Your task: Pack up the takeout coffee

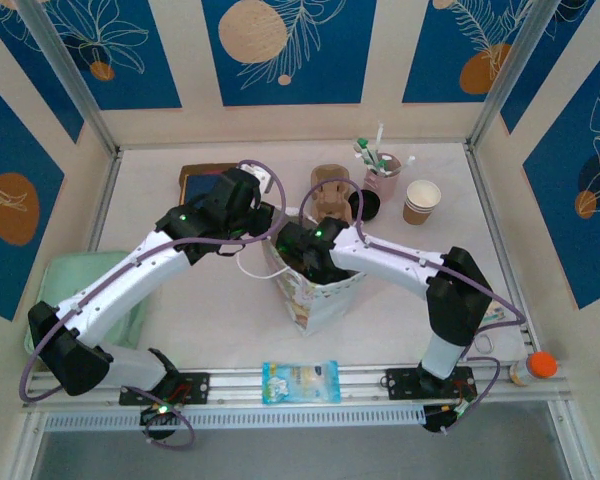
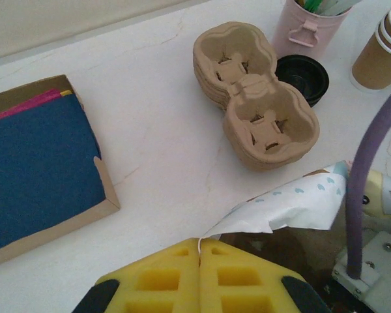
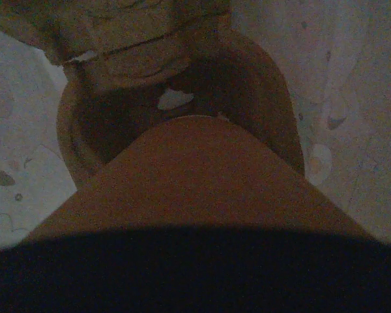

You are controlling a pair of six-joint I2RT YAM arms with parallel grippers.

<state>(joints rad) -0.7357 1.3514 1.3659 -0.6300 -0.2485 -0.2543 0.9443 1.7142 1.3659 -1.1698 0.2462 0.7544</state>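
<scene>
left tool: we see it clenched on the rim of the paper bag | bag: upright mid-tabletop, nearer the front edge | right tool: down inside the bag, apparently grasping the takeout coffee, though our view is dim | takeout coffee: inside the bag
</scene>
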